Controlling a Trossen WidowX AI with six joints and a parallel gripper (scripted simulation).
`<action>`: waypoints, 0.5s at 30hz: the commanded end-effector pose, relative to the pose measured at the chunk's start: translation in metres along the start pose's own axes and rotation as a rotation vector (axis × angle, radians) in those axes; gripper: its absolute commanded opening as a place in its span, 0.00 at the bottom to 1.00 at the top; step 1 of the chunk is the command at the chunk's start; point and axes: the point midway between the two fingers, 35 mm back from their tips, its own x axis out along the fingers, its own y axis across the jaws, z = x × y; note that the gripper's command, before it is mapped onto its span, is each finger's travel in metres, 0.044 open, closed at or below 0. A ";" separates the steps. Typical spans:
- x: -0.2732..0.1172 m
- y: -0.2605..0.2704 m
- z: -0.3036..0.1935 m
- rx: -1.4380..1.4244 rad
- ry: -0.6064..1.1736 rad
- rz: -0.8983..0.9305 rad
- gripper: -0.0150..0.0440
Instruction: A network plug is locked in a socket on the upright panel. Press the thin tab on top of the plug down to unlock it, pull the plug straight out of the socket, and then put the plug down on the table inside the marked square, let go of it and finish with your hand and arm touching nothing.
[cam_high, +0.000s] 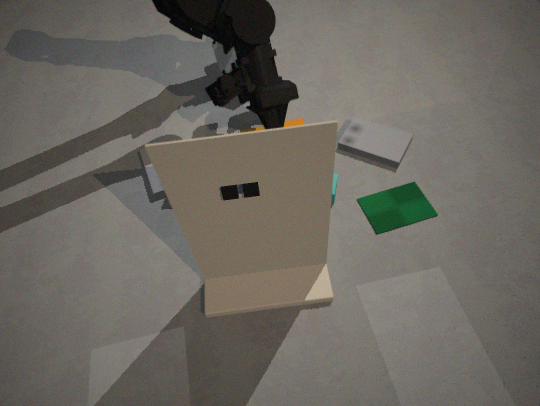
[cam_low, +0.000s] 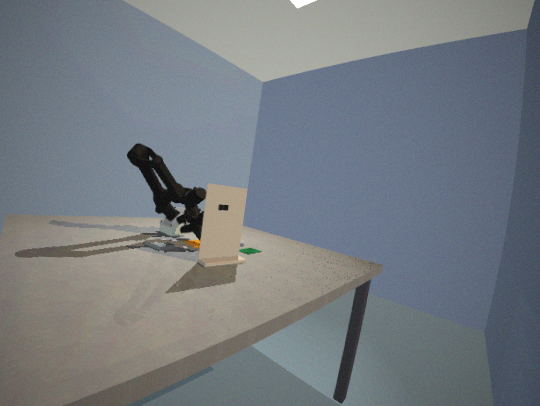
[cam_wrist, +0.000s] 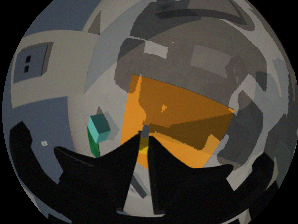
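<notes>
Grey block (cam_high: 375, 141): is lying flat on the bench (cam_high: 450, 75), two dark dots on top.
Green tile (cam_high: 397, 207): is lying flat near the grey block.

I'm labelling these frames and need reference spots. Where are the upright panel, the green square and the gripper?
upright panel (cam_high: 250, 235): top view, on the middle of its beige face.
green square (cam_high: 396, 207): top view, on its centre.
gripper (cam_high: 271, 121): top view, at the dark fingertips just above the panel's top edge.

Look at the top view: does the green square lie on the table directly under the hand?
No. The green square lies apart, off to the side of the upright panel, while the hand is behind the panel's top edge.
</notes>
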 end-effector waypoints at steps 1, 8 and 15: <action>0.000 0.000 0.000 0.000 0.000 0.000 0.30; 0.000 0.000 0.000 0.000 0.000 0.000 0.52; -0.002 0.000 -0.001 0.000 0.002 -0.001 0.52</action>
